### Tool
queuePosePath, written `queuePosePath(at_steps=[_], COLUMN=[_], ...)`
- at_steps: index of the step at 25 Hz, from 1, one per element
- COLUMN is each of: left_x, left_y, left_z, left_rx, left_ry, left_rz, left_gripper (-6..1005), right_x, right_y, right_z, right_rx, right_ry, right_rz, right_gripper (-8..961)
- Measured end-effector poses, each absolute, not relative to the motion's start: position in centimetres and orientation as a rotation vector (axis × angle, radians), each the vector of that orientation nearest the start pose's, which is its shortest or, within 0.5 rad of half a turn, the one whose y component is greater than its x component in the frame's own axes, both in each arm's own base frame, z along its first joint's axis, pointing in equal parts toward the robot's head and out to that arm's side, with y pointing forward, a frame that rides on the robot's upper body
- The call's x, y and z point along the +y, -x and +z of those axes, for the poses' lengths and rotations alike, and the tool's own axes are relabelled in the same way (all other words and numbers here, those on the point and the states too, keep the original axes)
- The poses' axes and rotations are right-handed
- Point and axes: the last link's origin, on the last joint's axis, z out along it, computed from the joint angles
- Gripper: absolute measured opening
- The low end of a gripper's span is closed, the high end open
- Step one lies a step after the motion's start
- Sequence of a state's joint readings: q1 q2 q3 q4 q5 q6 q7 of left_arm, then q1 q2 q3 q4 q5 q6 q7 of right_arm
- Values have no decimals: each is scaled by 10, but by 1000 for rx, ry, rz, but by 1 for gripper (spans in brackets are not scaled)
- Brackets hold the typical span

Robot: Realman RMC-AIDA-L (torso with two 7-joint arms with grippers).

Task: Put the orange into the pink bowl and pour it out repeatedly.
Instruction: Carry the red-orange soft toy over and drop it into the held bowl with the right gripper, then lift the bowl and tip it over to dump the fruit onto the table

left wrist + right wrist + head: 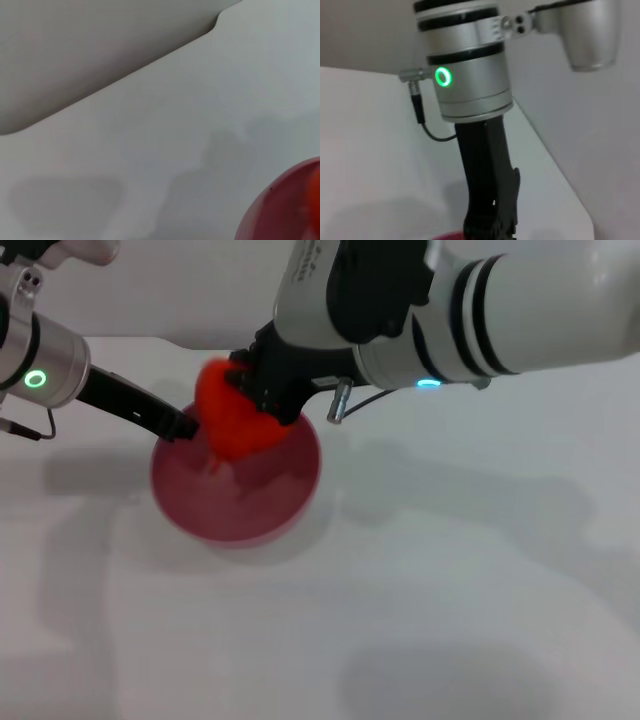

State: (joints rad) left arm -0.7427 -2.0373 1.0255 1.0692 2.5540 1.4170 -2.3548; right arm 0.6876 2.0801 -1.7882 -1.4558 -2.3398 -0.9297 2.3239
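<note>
White table point(450, 590), blurred orange point(232, 420) over pink bowl point(200, 510)

No readable text, labels, brands or nos. anywhere on my gear. My right arm's white shell point(560, 300) has dark lettering at about 12 o'clock in the head view, but it's too blurred and cut off to read. Only signs I can see are lights: a green ring point(36, 379) glowing on my left wrist cuff at approx. 9 o'clock in the head view, same green ring point(443, 77) seen from the right wrist view, and a small blue glow point(429, 383) under my right wrist. The pink bowl point(236, 480) is plain, no marks.
</note>
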Motion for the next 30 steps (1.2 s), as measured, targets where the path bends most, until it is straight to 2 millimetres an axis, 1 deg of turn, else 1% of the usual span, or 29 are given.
queuePosePath(at_steps=[7,11,14,17,19,22,24,27,30], left_x=[411,411,411,412,414,416,416,418,418], left_y=[199,201,202,197,193,188,187,187,186], left_z=[36,37,36,32,28,20,17,14,12], left_rx=[-973,-977,-975,-939,-907,-867,-850,-822,-807], left_ry=[2512,2503,2498,2505,2513,2521,2514,2500,2501], left_rz=[192,188,174,139,105,53,30,11,-14], left_gripper=[42,42,42,42,42,42,42,42,42], right_x=[361,366,375,386,392,399,399,395,383], right_y=[-30,-32,-42,-60,-74,-92,-101,-110,-117], right_z=[-63,-56,-43,-30,-26,-20,-19,-22,-27], right_rx=[-71,-41,19,101,166,234,244,209,128], right_ry=[2656,2589,2451,2299,2217,2085,1999,1888,1738], right_rz=[143,216,331,423,471,533,564,599,656], right_gripper=[196,227,462,520,559,558,557,556,555])
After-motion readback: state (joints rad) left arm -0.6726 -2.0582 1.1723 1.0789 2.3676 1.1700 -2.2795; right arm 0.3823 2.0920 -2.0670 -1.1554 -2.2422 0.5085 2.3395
